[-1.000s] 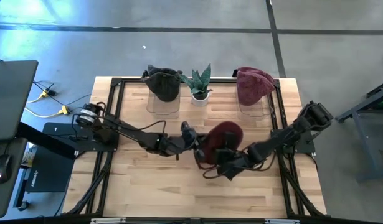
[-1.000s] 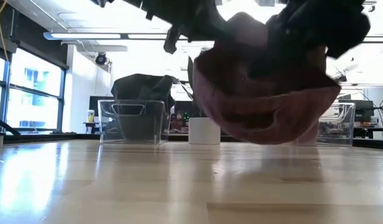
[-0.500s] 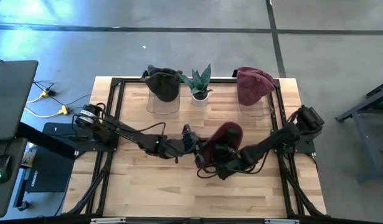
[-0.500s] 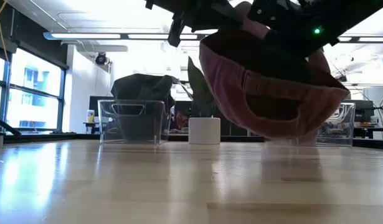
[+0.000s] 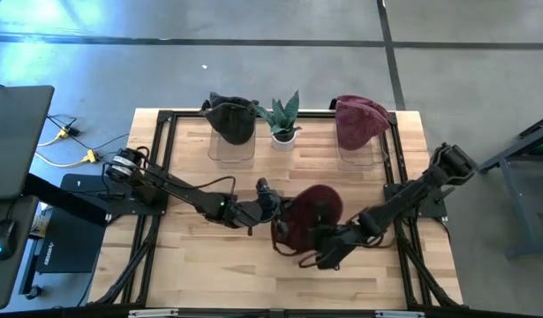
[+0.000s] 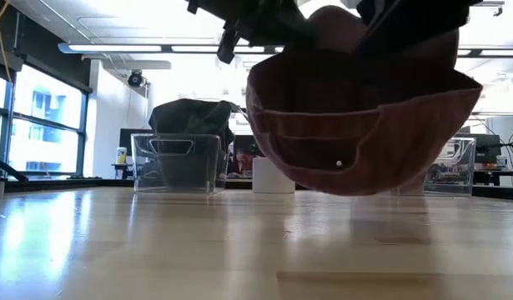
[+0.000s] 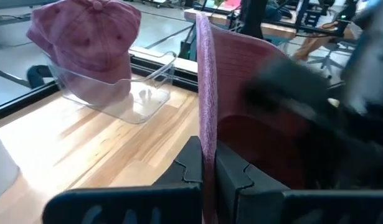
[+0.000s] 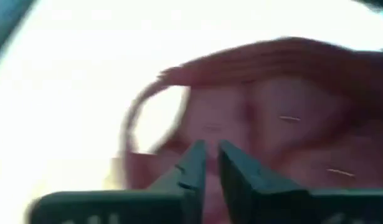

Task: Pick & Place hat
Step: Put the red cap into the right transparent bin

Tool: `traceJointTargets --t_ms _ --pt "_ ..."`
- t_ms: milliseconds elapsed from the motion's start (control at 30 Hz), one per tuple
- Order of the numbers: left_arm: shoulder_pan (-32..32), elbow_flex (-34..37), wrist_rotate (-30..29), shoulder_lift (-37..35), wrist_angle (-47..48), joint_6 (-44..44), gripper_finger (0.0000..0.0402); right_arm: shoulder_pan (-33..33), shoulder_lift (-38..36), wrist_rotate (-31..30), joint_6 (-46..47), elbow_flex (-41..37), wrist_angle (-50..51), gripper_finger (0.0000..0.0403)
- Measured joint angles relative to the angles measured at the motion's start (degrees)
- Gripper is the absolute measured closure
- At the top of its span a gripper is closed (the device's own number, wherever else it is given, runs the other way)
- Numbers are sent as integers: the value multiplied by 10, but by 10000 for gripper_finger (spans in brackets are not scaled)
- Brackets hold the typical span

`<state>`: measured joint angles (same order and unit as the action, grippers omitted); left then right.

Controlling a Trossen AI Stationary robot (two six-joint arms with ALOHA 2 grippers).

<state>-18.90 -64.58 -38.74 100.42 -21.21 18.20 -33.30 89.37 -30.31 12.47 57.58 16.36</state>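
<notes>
A dark red hat (image 5: 311, 212) hangs in the air over the middle of the table, its hollow side facing the near edge in the low view (image 6: 356, 125). My left gripper (image 5: 271, 208) is at the hat's left side, shut on its rim. My right gripper (image 5: 322, 254) is at the hat's near edge, its fingers almost together, and its wrist view looks into the hat's inside (image 8: 272, 118). My left gripper (image 7: 207, 171) pinches the hat's rim edge (image 7: 203, 112) between its two fingers, coming level from the table's left. The thin edge stands upright between them, and the hat is lifted clear of the table. My right gripper (image 8: 210, 163) is slightly open at the hat's near edge (image 5: 308, 247), coming from the table's right. Blur hides the exact place of contact.
Along the far edge stand a clear box with a black hat (image 5: 231, 119), a plant in a white pot (image 5: 284, 124), and a clear box with a pink hat (image 5: 359, 119). Bare wood lies toward the near edge (image 5: 253, 274).
My right gripper has moved toward the near edge, and the hat has shifted with it toward the near edge and slightly left. The hat has tilted a little, its hollow inside still facing the low camera. It has stayed lifted clear. The left gripper has kept its hold.
</notes>
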Motion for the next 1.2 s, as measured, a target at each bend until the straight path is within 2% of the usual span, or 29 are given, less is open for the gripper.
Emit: traceJointTargets --t_ms 133,233,300,367,500,633,733,833,1000,1200 --pt "0 0 -28 0 12 0 401 -2 36 92 -29 0 -87 307" --pt "6 0 -51 0 28 1 401 -2 73 123 -76 1 -136 254" --pt "10 0 -52 0 45 13 401 0 94 121 -102 10 -131 226" --pt "20 0 -43 0 59 20 401 2 111 92 -122 19 -108 206" --pt "32 0 -41 0 91 41 401 8 134 39 -142 27 -73 196" --pt "40 0 -41 0 118 55 401 19 150 38 -163 27 -57 210" --pt "43 0 -41 0 124 61 401 23 161 26 -164 26 -52 235" --pt "42 0 -39 0 129 61 401 26 162 16 -164 26 -53 280" --pt "42 0 -42 0 148 62 401 30 162 11 -142 26 -49 382" --pt "42 0 -17 0 154 68 401 28 105 31 -40 26 10 382"
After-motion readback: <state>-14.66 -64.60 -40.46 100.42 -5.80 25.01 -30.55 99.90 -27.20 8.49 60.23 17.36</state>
